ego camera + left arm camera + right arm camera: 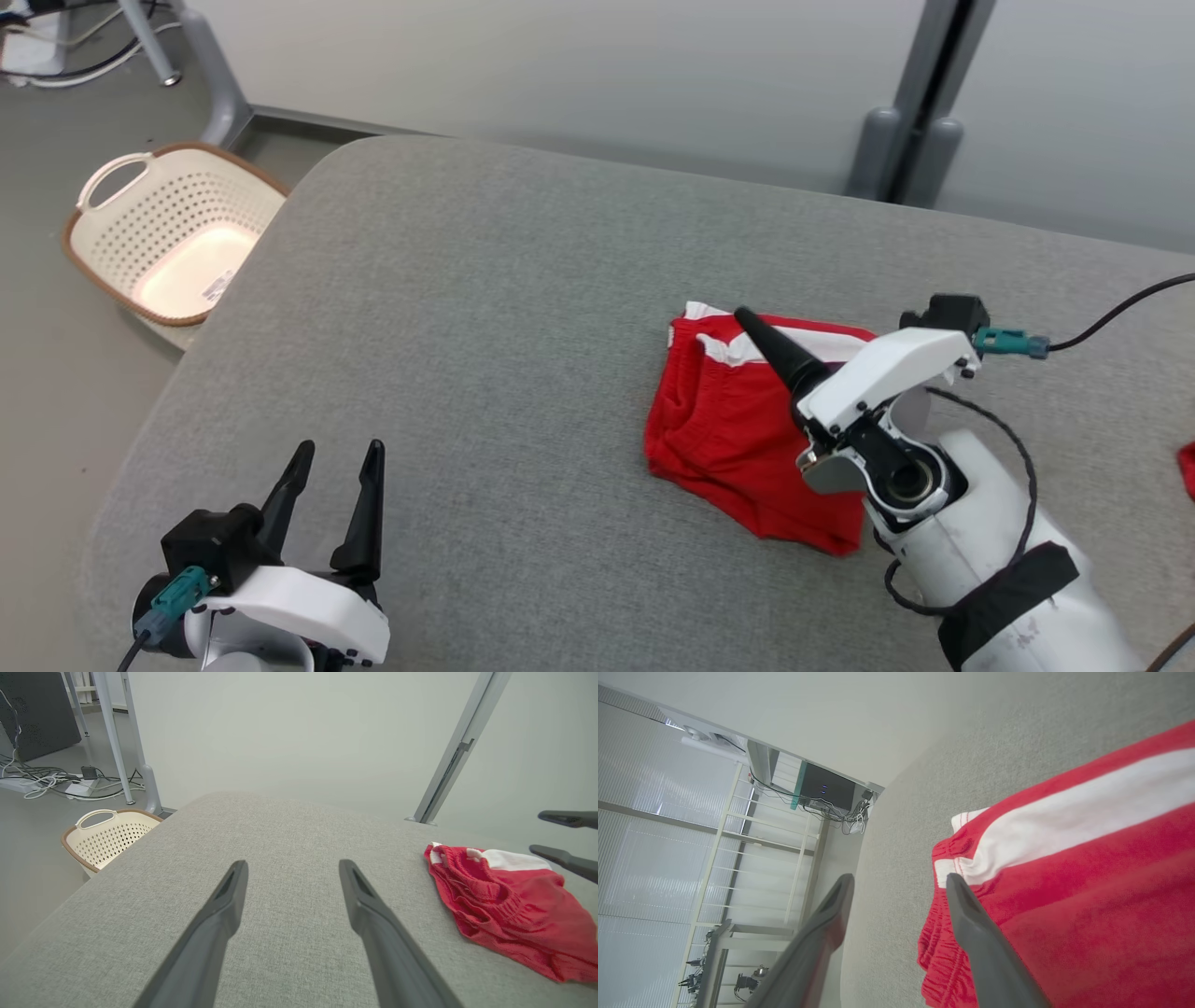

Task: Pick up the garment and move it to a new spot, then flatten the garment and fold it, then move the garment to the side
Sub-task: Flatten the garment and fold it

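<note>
On the grey padded table (523, 280), right of centre, red shorts (728, 429) with a white side stripe lie in a folded, slightly rumpled heap, the gathered waistband facing the table's middle. Right gripper (899, 879) hangs over the shorts' far corner, fingers spread wide with nothing between them. One finger (976, 933) crosses the waistband end by the stripe, the other sits past the cloth's edge over bare table. I can't tell whether that finger touches the fabric. Left gripper (338, 450) sits low at the near left of the table, well apart from the shorts — spread wide too, holding nothing. Off the table's far left corner, on the floor, stands a cream perforated laundry basket (131, 224) with a brown rim. Scrap of red cloth (1187, 467) at the head view's right edge — can't make out what it is.
</note>
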### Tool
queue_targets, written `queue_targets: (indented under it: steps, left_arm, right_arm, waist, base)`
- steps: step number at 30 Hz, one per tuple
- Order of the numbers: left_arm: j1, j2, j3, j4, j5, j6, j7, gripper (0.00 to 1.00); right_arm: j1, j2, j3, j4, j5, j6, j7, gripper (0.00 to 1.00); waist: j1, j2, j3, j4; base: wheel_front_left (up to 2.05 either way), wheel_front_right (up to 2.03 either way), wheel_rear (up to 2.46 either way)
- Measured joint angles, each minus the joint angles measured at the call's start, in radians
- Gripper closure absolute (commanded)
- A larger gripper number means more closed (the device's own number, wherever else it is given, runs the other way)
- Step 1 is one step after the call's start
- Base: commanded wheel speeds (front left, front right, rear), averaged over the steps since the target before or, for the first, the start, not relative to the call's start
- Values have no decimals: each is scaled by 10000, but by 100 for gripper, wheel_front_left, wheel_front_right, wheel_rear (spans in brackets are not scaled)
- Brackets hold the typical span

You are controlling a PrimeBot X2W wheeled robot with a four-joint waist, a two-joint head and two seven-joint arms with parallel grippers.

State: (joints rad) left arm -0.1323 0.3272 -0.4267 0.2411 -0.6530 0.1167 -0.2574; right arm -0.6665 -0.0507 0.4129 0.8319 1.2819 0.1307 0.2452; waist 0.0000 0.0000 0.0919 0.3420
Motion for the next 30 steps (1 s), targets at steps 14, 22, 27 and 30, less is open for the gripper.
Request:
queue_targets:
  steps: [14,22,27,30]
  left_arm:
    - [317,54,940,-681,355,159,-50,0]
    - [687,8,1743,-1183,826,205,-67,0]
    - [1050,-69,2261,-1329,1070,167,-67,0]
    - [1281,-192,2416,-1361,1210,117,-67,0]
  right_arm:
    - [1086,-2510,1135,-3754,-2855,0,-3379,0]
    - [2058,-2828,326,-4084,-5624,0,-4821,0]
    - [3096,-2251,-729,-4307,-7093,0,-4970,0]
    - [3674,-1893,-1448,-4439,-7894,0,-5009,0]
  waist:
    - [0,0,-441,-1668]
    - [0,0,-581,-2701]
    - [0,0,-769,-3153]
    - [0,0,-893,-3340]
  base:
    - [0,0,0]
    - [0,0,0]
    - [0,0,0]
    - [0,0,0]
